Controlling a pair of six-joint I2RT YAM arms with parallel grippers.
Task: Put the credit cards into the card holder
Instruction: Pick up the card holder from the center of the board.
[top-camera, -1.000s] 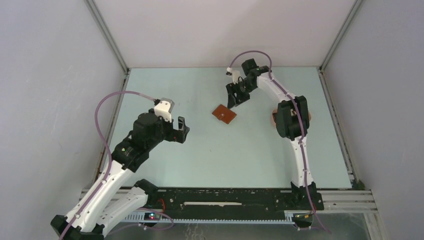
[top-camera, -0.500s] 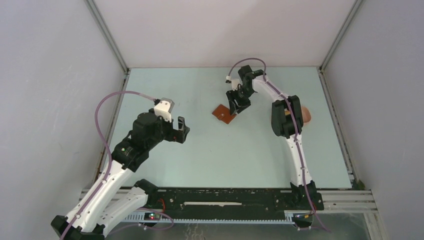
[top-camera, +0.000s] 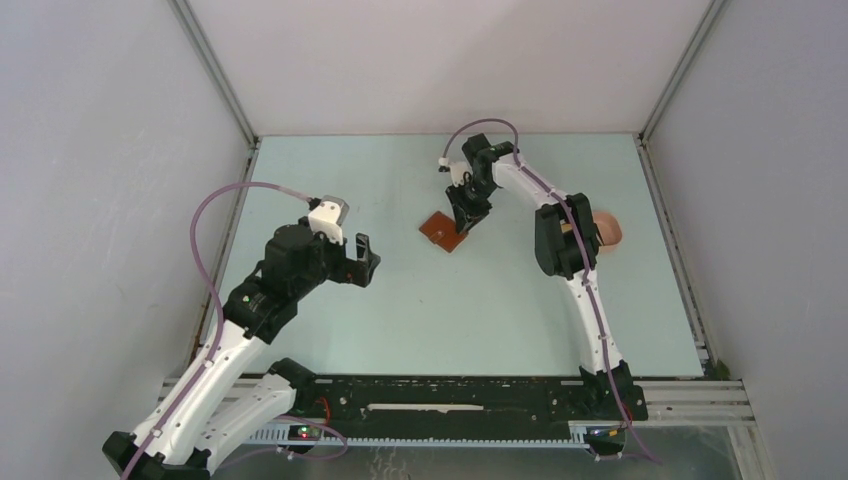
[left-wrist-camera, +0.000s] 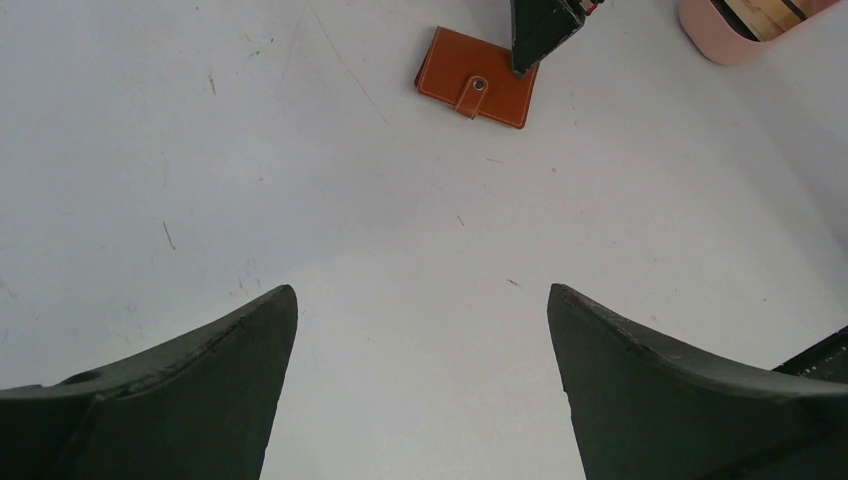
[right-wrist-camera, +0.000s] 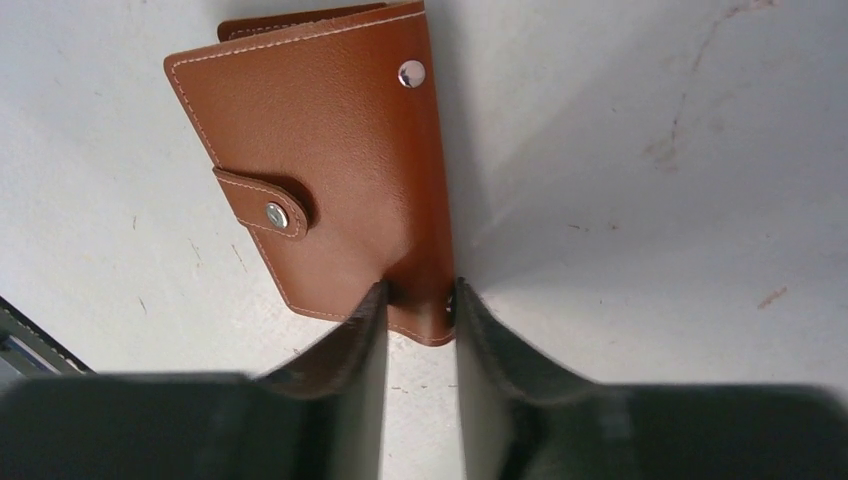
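Observation:
The card holder (top-camera: 441, 234), a reddish-brown leather wallet snapped closed, lies flat on the table mid-back; it also shows in the left wrist view (left-wrist-camera: 476, 89) and the right wrist view (right-wrist-camera: 320, 170). My right gripper (top-camera: 463, 216) points down at its right edge. Its jaws stand narrowly open (right-wrist-camera: 420, 292): one fingertip (right-wrist-camera: 372, 300) is on the leather, the other at the wallet's edge, the near corner between them. Edges of the credit cards (left-wrist-camera: 762, 10) show inside a pink tray. My left gripper (top-camera: 362, 262) hovers wide open and empty (left-wrist-camera: 422, 295), well left of the wallet.
The pink oval tray (top-camera: 610, 229) sits at the right, partly behind the right arm's elbow, and at the top right corner (left-wrist-camera: 715, 35) of the left wrist view. Grey walls enclose the table on three sides.
The right gripper swung left and down from behind the wallet onto its right edge, and its jaws narrowed. The wallet shifted slightly left. The left arm stayed still.

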